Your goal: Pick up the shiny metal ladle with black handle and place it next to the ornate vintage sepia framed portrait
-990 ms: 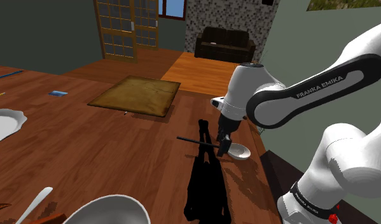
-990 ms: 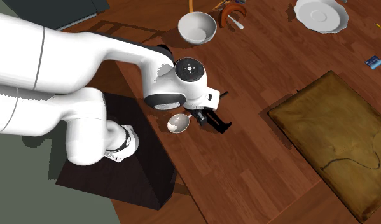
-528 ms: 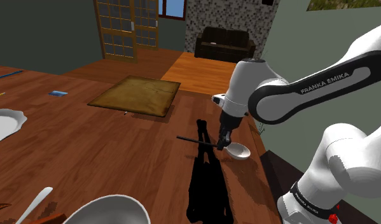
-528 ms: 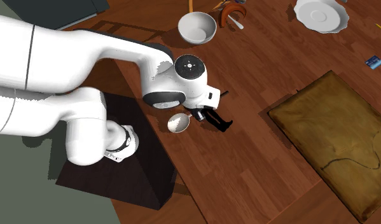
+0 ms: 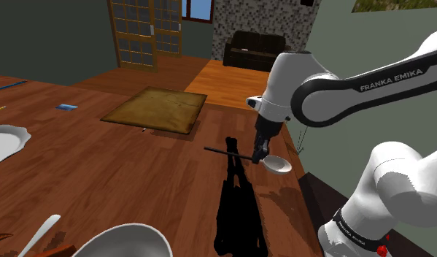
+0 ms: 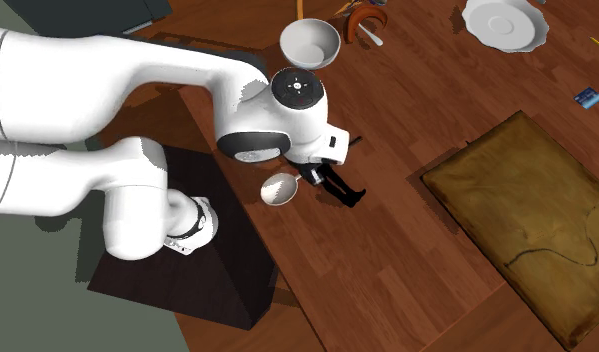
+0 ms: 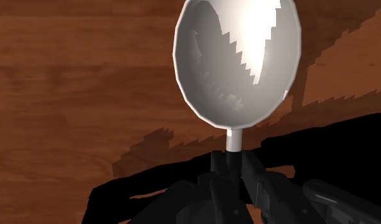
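Observation:
The ladle (image 5: 277, 164) has a shiny metal bowl and a thin black handle (image 5: 222, 151). It hangs level just above the brown wooden table (image 5: 100, 168), near the table's edge by the stand. My gripper (image 5: 259, 152) is shut on the handle close to the bowl. In the wrist view the fingers (image 7: 215, 184) clasp the black handle with the ladle's bowl (image 7: 236, 57) straight ahead. From the second exterior view the ladle's bowl (image 6: 278, 189) shows below my gripper (image 6: 312, 175). The sepia portrait (image 5: 155, 109) lies flat further up the table, also visible as a flat portrait (image 6: 522, 215).
A white bowl (image 5: 125, 242) and a white spoon (image 5: 40, 234) sit at the shoulder view's bottom. A white plate (image 5: 5, 142) lies at its left and a small blue item (image 5: 66, 106) beyond. The dark stand (image 6: 202, 260) borders the table's edge.
The fingers have shut on the ladle's handle. The arm has then risen a little, lifting the ladle off the table and shifting it slightly to the shoulder view's right.

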`<state>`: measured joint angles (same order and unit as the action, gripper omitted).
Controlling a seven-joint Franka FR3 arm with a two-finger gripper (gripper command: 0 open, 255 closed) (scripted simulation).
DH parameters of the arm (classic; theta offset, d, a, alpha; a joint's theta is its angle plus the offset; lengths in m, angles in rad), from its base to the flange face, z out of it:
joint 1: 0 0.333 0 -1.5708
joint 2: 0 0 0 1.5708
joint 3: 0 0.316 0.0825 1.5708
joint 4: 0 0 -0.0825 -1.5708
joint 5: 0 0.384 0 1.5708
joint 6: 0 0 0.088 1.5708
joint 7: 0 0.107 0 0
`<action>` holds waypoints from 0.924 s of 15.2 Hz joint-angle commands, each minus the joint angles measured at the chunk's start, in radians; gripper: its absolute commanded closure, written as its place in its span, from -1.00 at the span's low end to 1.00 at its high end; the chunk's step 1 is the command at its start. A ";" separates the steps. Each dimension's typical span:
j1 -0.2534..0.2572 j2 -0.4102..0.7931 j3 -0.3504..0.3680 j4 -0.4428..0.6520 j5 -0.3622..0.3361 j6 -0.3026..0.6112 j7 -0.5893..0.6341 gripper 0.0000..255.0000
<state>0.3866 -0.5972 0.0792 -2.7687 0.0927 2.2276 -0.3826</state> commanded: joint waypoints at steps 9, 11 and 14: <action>-0.002 -0.060 -0.005 0.102 -0.008 -0.163 0.007 1.00; -0.003 -0.068 -0.006 0.122 -0.009 -0.190 0.008 1.00; -0.008 0.071 0.002 0.222 -0.013 -0.151 0.015 1.00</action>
<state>0.3787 -0.5606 0.0768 -2.5801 0.0798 2.0754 -0.3732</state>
